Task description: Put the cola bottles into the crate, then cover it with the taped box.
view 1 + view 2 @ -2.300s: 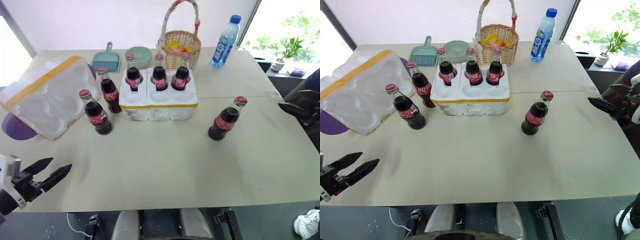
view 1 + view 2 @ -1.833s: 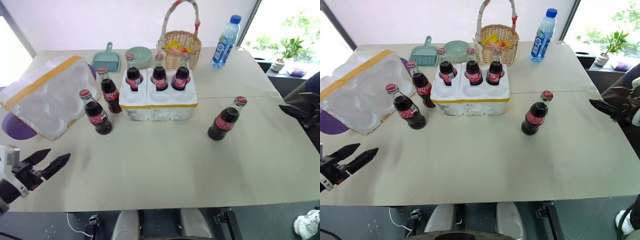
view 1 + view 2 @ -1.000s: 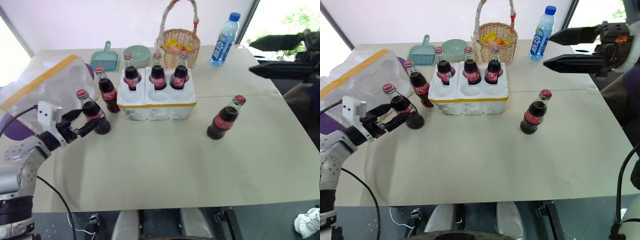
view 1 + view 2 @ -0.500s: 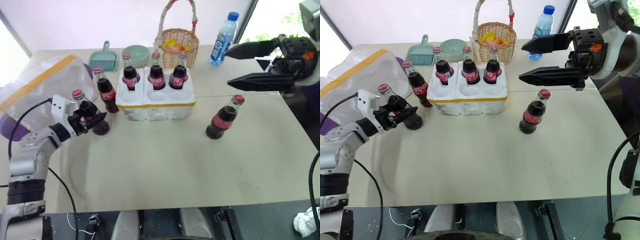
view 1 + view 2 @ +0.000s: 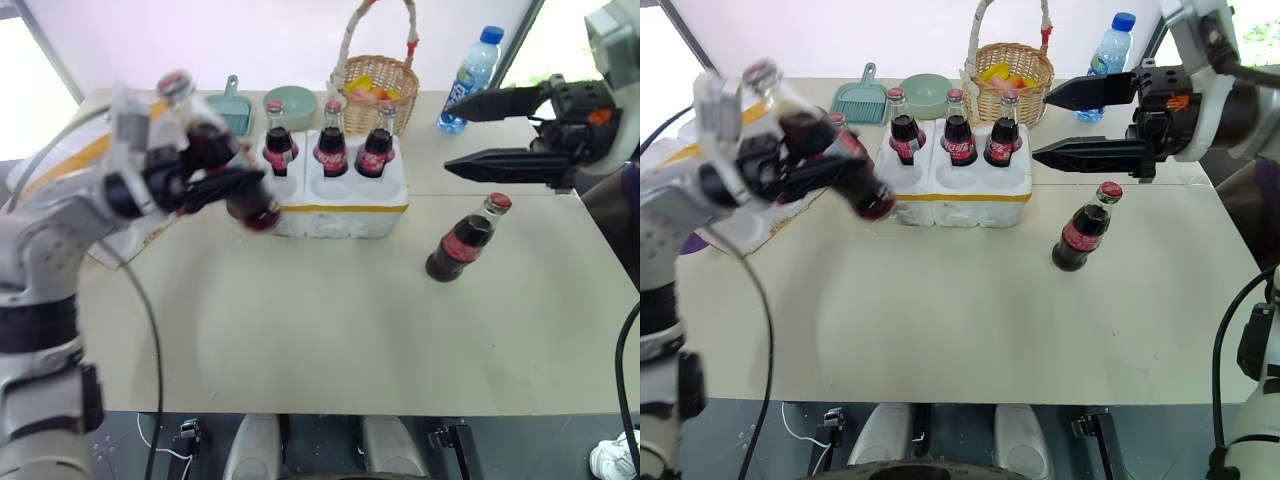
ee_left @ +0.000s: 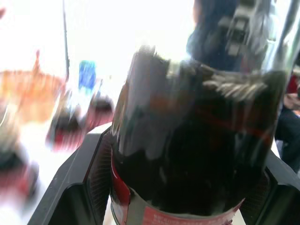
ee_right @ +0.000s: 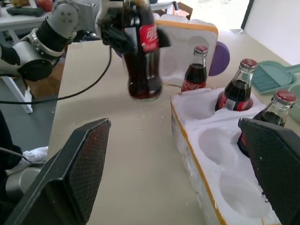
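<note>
My left gripper [image 5: 222,170] is shut on a cola bottle [image 5: 865,190] and holds it tilted in the air, just left of the crate [image 5: 345,210]; the same bottle [image 6: 187,140] sits between my fingers in the left wrist view. Three cola bottles [image 5: 331,150] stand in the crate's back wells, and its front wells are empty. Another bottle [image 7: 194,75] stands beside the crate, near the taped box [image 7: 187,33]. One more bottle [image 5: 462,240] stands alone on the table to the right. Above it my right gripper [image 5: 458,136] hovers open, pointing left.
Behind the crate are a wicker basket [image 5: 375,80], a green bowl [image 5: 292,100] and a teal dustpan [image 5: 232,95]. A clear water bottle [image 5: 468,70] stands at the back right. The taped box lies on its side at the table's left edge.
The left gripper closed on the bottle that stood left of the crate, lifted it off the table and swung it up and right towards the crate. The right gripper barely moved.
</note>
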Controlling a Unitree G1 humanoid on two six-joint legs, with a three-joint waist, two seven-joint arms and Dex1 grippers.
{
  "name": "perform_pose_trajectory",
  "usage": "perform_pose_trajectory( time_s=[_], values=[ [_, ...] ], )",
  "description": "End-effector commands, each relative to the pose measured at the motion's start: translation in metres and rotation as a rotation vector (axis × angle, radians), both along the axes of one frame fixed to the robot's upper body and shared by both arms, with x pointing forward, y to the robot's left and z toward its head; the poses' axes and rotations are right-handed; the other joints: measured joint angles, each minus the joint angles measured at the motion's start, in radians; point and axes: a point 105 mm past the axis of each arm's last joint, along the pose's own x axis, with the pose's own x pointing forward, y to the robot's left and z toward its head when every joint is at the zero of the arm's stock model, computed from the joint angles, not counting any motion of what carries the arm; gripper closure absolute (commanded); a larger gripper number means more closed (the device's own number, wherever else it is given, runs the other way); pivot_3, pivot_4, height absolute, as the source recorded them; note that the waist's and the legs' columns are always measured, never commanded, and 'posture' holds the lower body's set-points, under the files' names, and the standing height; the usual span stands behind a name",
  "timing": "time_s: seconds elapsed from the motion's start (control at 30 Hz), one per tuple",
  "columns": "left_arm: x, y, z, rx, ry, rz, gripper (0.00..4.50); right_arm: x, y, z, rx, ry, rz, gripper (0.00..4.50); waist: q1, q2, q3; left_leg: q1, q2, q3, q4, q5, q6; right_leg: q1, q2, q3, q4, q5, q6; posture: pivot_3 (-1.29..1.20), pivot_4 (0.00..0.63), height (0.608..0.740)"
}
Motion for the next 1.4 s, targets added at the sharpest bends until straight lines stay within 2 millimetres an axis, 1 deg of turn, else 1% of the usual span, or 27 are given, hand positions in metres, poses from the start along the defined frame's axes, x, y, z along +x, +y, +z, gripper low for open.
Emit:
perform_pose_trajectory(
  time_s=[0.03, 0.1, 0.13, 0.2, 0.27, 0.33, 0.5, 0.6, 0.67, 0.77, 0.83, 0.87, 0.9, 0.93, 0.97, 1.03, 1.1, 1.13, 1.2, 1.27, 1.3, 1.37, 1.4],
  values=[
    [0.038, -0.021, 0.013, -0.043, -0.055, 0.101, 1.7, -0.003, 0.002, 0.008, 0.01, -0.06, -0.014, 0.0, -0.002, -0.001, 0.0, 0.0, 0.0, 0.0, 0.001, 0.0, 0.0, 0.0, 0.001, 0.0, 0.0, 0.001, 0.0, 0.0, 0.15, 0.74],
    [0.051, -0.035, 0.012, -0.07, -0.043, 0.1, 1.7, -0.003, 0.002, 0.008, 0.018, -0.061, -0.024, 0.0, -0.007, -0.001, 0.001, 0.0, 0.0, 0.0, 0.001, 0.0, 0.0, 0.0, 0.001, 0.001, 0.0, 0.001, 0.001, 0.0, 0.15, 0.74],
    [0.059, -0.04, 0.008, -0.054, -0.049, 0.114, 1.7, -0.002, 0.002, 0.008, 0.022, -0.061, -0.034, 0.0, -0.011, -0.001, 0.001, 0.0, 0.0, 0.0, 0.001, 0.0, 0.0, 0.0, 0.001, 0.001, 0.0, 0.001, 0.001, 0.0, 0.15, 0.74],
    [0.074, -0.047, 0.0, -0.02, -0.054, 0.163, 1.7, 0.0, 0.001, 0.005, 0.024, -0.061, -0.056, 0.0, -0.015, -0.001, 0.001, 0.0, 0.001, 0.001, -0.001, 0.0, 0.0, -0.002, 0.002, 0.002, 0.0, 0.001, 0.001, 0.0, 0.15, 0.74],
    [0.084, -0.051, -0.005, 0.006, -0.057, 0.195, 1.7, 0.0, 0.0, 0.002, 0.023, -0.059, -0.068, 0.0, -0.014, -0.001, 0.001, -0.001, 0.001, 0.001, -0.003, 0.0, 0.0, -0.004, 0.003, 0.003, -0.001, 0.001, 0.0, 0.0, 0.15, 0.74],
    [0.085, -0.058, -0.01, 0.023, -0.044, 0.168, 1.7, -0.001, -0.001, -0.001, 0.021, -0.06, -0.076, 0.0, -0.012, 0.0, 0.001, -0.002, 0.001, 0.001, -0.004, 0.0, 0.0, -0.006, 0.003, 0.003, -0.001, 0.001, 0.0, 0.0, 0.15, 0.74],
    [0.082, -0.071, -0.035, 0.166, -0.046, 0.114, 1.7, 0.004, -0.006, -0.006, 0.04, -0.05, -0.124, 0.0, -0.004, 0.0, 0.001, -0.004, 0.0, 0.002, -0.002, 0.0, 0.001, -0.006, 0.001, 0.003, -0.001, 0.001, 0.0, 0.0, 0.15, 0.74],
    [0.081, -0.077, -0.046, 0.214, -0.028, 0.093, 1.7, 0.008, -0.008, -0.01, 0.039, -0.046, -0.142, 0.0, -0.004, -0.001, 0.001, -0.005, 0.0, 0.002, -0.001, 0.0, 0.001, -0.006, 0.001, 0.003, -0.001, 0.001, 0.001, 0.0, 0.15, 0.74],
    [0.083, -0.081, -0.055, 0.244, -0.008, 0.096, 1.7, 0.012, -0.008, -0.013, 0.037, -0.044, -0.155, 0.0, -0.005, -0.001, 0.001, -0.005, 0.0, 0.002, -0.001, 0.0, 0.001, -0.006, 0.001, 0.003, 0.0, 0.001, 0.001, 0.0, 0.15, 0.74],
    [0.087, -0.085, -0.075, 0.307, 0.027, 0.115, 1.7, 0.017, -0.008, -0.017, 0.034, -0.043, -0.167, 0.0, -0.005, -0.001, 0.001, -0.004, 0.0, 0.001, -0.001, 0.0, 0.001, -0.006, 0.002, 0.003, 0.0, 0.001, 0.001, 0.0, 0.15, 0.74],
    [0.09, -0.085, -0.081, 0.319, 0.034, 0.131, 1.7, 0.018, -0.008, -0.019, 0.026, -0.045, -0.168, 0.0, -0.005, -0.001, 0.001, -0.004, 0.0, 0.001, -0.001, 0.0, 0.001, -0.006, 0.002, 0.003, 0.0, 0.001, 0.001, 0.0, 0.15, 0.74],
    [0.092, -0.084, -0.084, 0.32, 0.039, 0.149, 0.75, 0.018, -0.007, -0.02, 0.02, -0.047, -0.166, 0.0, -0.004, -0.001, 0.001, -0.004, 0.0, 0.001, -0.001, 0.0, 0.001, -0.006, 0.002, 0.003, 0.0, 0.001, 0.001, 0.0, 0.15, 0.74],
    [0.093, -0.083, -0.086, 0.32, 0.043, 0.161, 0.36, 0.019, -0.006, -0.022, 0.016, -0.048, -0.163, 0.0, -0.004, -0.001, 0.001, -0.004, 0.0, 0.001, -0.001, 0.0, 0.001, -0.006, 0.001, 0.003, 0.0, 0.001, 0.001, 0.0, 0.15, 0.74],
    [0.092, -0.08, -0.084, 0.303, 0.042, 0.168, 0.07, 0.019, -0.006, -0.022, 0.015, -0.048, -0.162, 0.0, -0.004, -0.001, 0.001, -0.004, 0.0, 0.001, -0.001, 0.0, 0.001, -0.005, 0.001, 0.003, 0.0, 0.001, 0.001, 0.0, 0.15, 0.74],
    [0.092, -0.078, -0.082, 0.291, 0.04, 0.171, 0.07, 0.019, -0.006, -0.022, 0.016, -0.048, -0.161, 0.0, -0.004, -0.001, 0.001, -0.004, 0.0, 0.001, -0.001, 0.0, 0.001, -0.005, 0.001, 0.003, 0.0, 0.001, 0.001, 0.0, 0.15, 0.74],
    [0.082, -0.067, -0.065, 0.192, 0.04, 0.141, 0.07, 0.019, -0.006, -0.022, 0.018, -0.049, -0.161, 0.0, -0.005, -0.001, 0.001, -0.004, 0.0, 0.001, -0.001, 0.0, 0.001, -0.005, 0.001, 0.003, 0.001, 0.001, 0.001, 0.0, 0.15, 0.74],
    [0.067, -0.047, -0.048, 0.081, 0.045, 0.096, 0.07, 0.02, -0.006, -0.023, 0.017, -0.049, -0.161, 0.0, -0.015, 0.0, 0.001, -0.003, 0.001, 0.001, 0.0, 0.0, 0.001, -0.005, 0.001, 0.003, 0.002, 0.001, 0.001, 0.0, 0.15, 0.74],
    [0.055, -0.033, -0.041, 0.029, 0.047, 0.066, 0.07, 0.019, -0.006, -0.024, 0.016, -0.047, -0.16, 0.0, -0.018, 0.0, 0.001, -0.002, 0.001, 0.001, 0.0, 0.0, 0.001, -0.005, 0.002, 0.003, 0.002, 0.001, 0.001, 0.0, 0.15, 0.74],
    [0.032, -0.005, -0.034, -0.034, 0.047, 0.027, 0.07, 0.018, -0.006, -0.025, 0.014, -0.044, -0.159, 0.0, -0.027, 0.0, 0.001, -0.002, 0.002, 0.001, -0.001, 0.0, 0.001, -0.005, 0.003, 0.003, 0.004, 0.001, 0.0, 0.0, 0.15, 0.74],
    [0.01, 0.021, -0.035, -0.051, 0.063, 0.024, 0.07, 0.017, -0.008, -0.026, 0.012, -0.041, -0.16, 0.0, -0.033, 0.0, 0.001, -0.001, 0.003, 0.0, -0.001, 0.0, 0.001, -0.005, 0.003, 0.003, 0.005, 0.001, 0.0, 0.0, 0.15, 0.74],
    [0.003, 0.032, -0.037, -0.05, 0.072, 0.047, 0.07, 0.017, -0.009, -0.027, 0.012, -0.04, -0.161, 0.0, -0.035, 0.0, 0.001, -0.001, 0.003, 0.0, -0.001, 0.0, 0.0, -0.005, 0.002, 0.003, 0.005, 0.001, 0.0, 0.0, 0.15, 0.74],
    [0.001, 0.057, -0.046, -0.031, 0.098, 0.17, 0.07, 0.017, -0.01, -0.027, 0.014, -0.038, -0.164, 0.0, -0.032, 0.0, 0.001, 0.0, 0.002, 0.0, -0.001, 0.0, 0.0, -0.004, 0.0, 0.003, 0.005, 0.001, 0.0, 0.0, 0.15, 0.74],
    [0.005, 0.07, -0.051, -0.015, 0.104, 0.256, 0.07, 0.017, -0.009, -0.027, 0.015, -0.038, -0.163, 0.0, -0.029, 0.0, 0.001, 0.001, 0.002, 0.001, 0.0, 0.0, 0.0, -0.003, 0.0, 0.003, 0.005, 0.001, 0.0, 0.0, 0.15, 0.74]
  ],
)
